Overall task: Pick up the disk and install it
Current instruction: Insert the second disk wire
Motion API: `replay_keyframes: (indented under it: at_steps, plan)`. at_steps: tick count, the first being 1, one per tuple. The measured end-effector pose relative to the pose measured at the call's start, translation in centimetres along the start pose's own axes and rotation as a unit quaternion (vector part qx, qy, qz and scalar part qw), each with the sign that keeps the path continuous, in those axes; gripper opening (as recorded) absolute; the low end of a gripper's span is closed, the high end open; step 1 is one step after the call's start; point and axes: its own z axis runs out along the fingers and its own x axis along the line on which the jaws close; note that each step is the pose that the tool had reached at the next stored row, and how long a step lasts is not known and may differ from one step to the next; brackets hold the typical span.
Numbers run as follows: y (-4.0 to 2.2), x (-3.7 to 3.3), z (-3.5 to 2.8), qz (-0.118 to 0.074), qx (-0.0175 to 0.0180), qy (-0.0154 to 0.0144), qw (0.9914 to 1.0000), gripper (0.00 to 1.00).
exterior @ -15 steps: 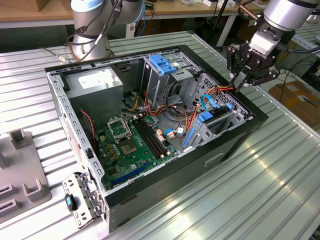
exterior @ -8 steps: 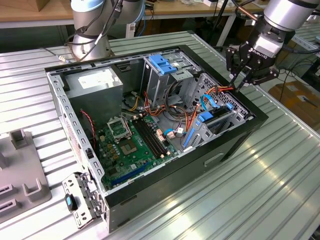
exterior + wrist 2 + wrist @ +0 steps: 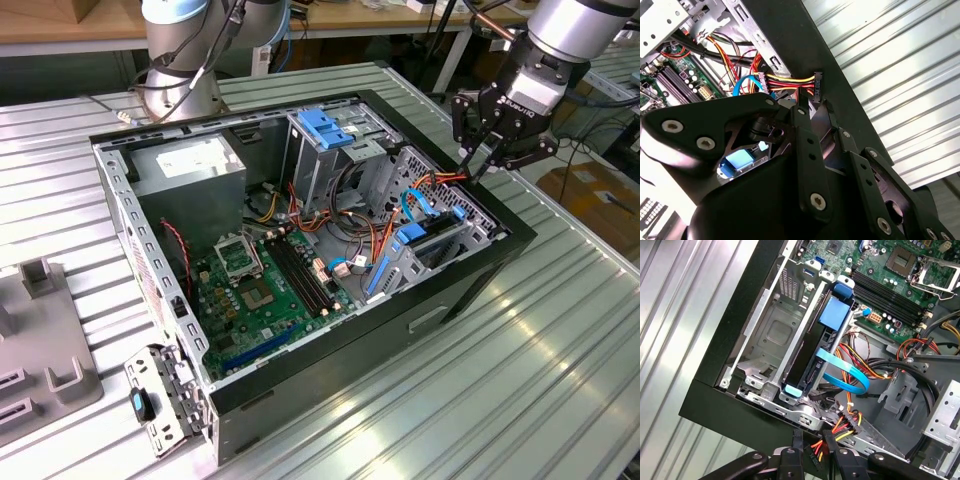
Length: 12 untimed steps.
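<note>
Above the case's [image 3: 300, 250] edge, at about 2 o'clock in the exterior view, the gripper [image 3: 480, 165] hangs with its black fingers [image 3: 470, 150] drawn close around a dark connector [image 3: 472, 172] on a red, yellow and black wire bundle [image 3: 445, 178]. At 3 o'clock inside the case, the disk [image 3: 425, 240] sits on edge in the drive cage, blue rail showing, a light-blue ribbon cable [image 3: 412, 205] looping just beside it. A grey power supply [image 3: 195, 165] lies at 10 o'clock, the green motherboard [image 3: 265, 285] at 6 o'clock, and a blue bracket [image 3: 328, 125] at 12 o'clock. A ribbed metal table [image 3: 520, 360] carries the case.

In the second wrist view, the gripper [image 3: 812, 107] fills the lower half; its fingertips [image 3: 802, 107] pinch the black connector [image 3: 817, 85] near centre, gripping it. The wire bundle [image 3: 790, 80] runs off toward 10 o'clock. The ribbed table [image 3: 900, 75] spreads at 2 o'clock.

In the first wrist view, the disk [image 3: 812, 352] stands seated in the cage at centre, a blue tab [image 3: 834, 315] at its end toward 1 o'clock. The ribbon cable [image 3: 847, 372] curves away toward 4 o'clock. At 6 o'clock the gripper [image 3: 812, 452] closes on the connector [image 3: 812, 456] of the wire bundle [image 3: 845, 425]. The motherboard [image 3: 890, 275] lies at 1 o'clock.
</note>
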Motion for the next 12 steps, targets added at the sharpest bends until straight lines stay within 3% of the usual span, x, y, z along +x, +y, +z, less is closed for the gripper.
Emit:
replay_keyframes:
  at_steps: [5,9,12]
  plan:
    - [0.0,0.0,0.0,-0.003,-0.0001,-0.0002,1.0,0.3]
    - [-0.03,0.02,0.01,-0.03,-0.0009,-0.0015,0.99955,0.3]
    - [-0.24,0.12,0.05,-0.068,-0.002,-0.0035,0.99766,0.3]
